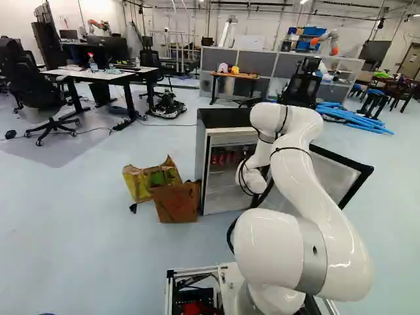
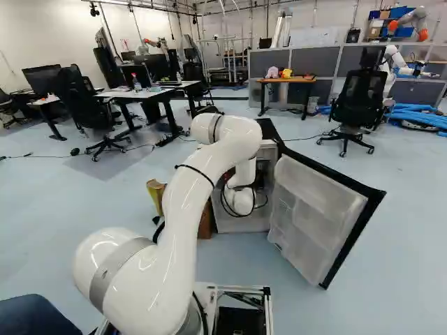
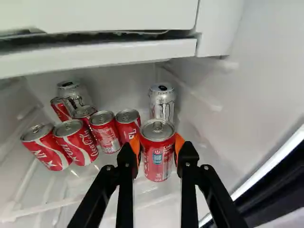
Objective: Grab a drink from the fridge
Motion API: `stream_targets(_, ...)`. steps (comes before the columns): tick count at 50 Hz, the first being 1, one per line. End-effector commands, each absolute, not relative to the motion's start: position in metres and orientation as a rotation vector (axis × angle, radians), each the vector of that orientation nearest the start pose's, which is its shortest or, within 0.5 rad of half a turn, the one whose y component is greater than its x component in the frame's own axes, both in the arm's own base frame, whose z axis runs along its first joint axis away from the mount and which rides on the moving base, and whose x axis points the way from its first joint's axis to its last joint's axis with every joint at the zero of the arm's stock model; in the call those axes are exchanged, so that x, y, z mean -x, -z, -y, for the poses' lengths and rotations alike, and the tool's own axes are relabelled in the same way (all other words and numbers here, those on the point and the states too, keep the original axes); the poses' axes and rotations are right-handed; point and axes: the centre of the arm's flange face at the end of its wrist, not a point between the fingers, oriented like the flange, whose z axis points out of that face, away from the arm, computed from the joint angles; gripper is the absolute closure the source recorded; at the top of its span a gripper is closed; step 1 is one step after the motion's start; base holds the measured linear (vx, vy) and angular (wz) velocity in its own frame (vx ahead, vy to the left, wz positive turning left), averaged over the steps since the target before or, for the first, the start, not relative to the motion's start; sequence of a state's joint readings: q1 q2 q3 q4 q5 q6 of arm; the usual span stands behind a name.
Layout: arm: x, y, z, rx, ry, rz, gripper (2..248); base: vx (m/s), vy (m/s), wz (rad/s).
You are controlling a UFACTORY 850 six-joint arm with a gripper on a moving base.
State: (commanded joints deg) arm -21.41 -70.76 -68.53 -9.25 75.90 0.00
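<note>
1. Your white arm (image 1: pixel 319 197) stretched into the open fridge (image 1: pixel 201 161), its slack black cable (image 1: pixel 245 180) looped near the opening, where a snag on withdrawal was possible.
2. The door (image 2: pixel 318 216) stood swung out beside the arm; a sideways exit risked striking it.
3. Inside, your hand (image 3: pixel 158 144) pinched a red can (image 3: pixel 158 168), the task's drink, between its orange pads (image 3: pixel 136 148). Whether it was clear of the shelf (image 3: pixel 111 205), you could not tell. The high grip on smooth metal looked liable to slip or tilt under a quick pull.
4. Just beside and behind, a second red can (image 3: pixel 127 127) and a silver can (image 3: pixel 162 105) waited; drifting toward them likely meant a topple. Overhead, the white ledge (image 3: pixel 109 60) threatened any steep lift.
</note>
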Motion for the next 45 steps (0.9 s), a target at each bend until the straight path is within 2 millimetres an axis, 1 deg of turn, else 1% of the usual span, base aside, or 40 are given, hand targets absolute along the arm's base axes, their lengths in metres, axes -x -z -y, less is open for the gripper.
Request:
stream_targets(19, -0.516, -0.073, 0.186, 2.632, 1.892, -0.291, 157, 0.000, 0.000, 0.000)
stream_targets(45, -0.468, -0.122, 0.159, 2.656, 1.828, -0.278, 157, 0.000, 0.000, 0.000)
